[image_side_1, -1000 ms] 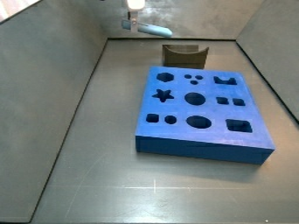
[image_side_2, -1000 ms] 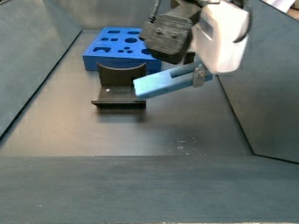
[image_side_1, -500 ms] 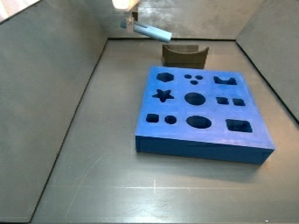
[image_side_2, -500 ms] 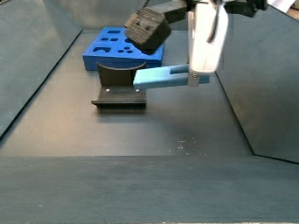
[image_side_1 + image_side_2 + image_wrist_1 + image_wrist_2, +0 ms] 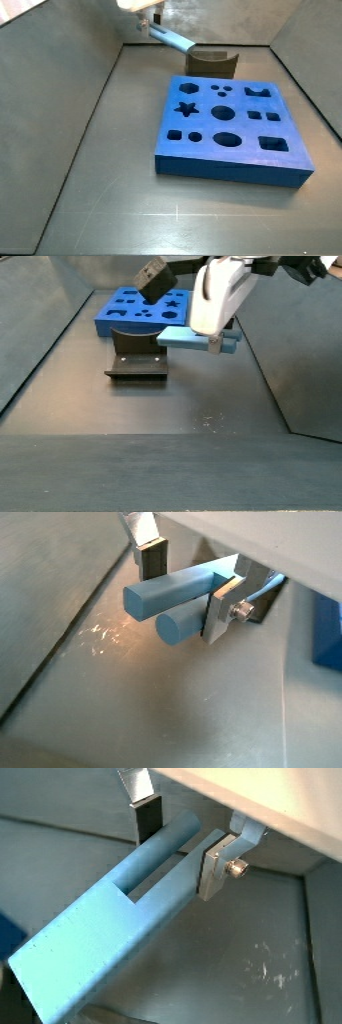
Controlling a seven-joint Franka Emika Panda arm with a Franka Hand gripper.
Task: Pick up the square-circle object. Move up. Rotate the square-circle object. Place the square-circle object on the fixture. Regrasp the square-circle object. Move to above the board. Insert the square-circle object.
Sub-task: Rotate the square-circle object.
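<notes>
Above grey floor (image 5: 147, 416) — tool (image 5: 185, 582) gripping square-circle object (image 5: 174, 592) (airborne).

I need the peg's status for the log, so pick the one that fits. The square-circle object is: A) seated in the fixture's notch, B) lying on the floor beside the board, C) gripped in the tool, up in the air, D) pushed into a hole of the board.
C: the tool is shut on the square-circle object, held in the air above the floor, clear of the fixture and the board.
</notes>
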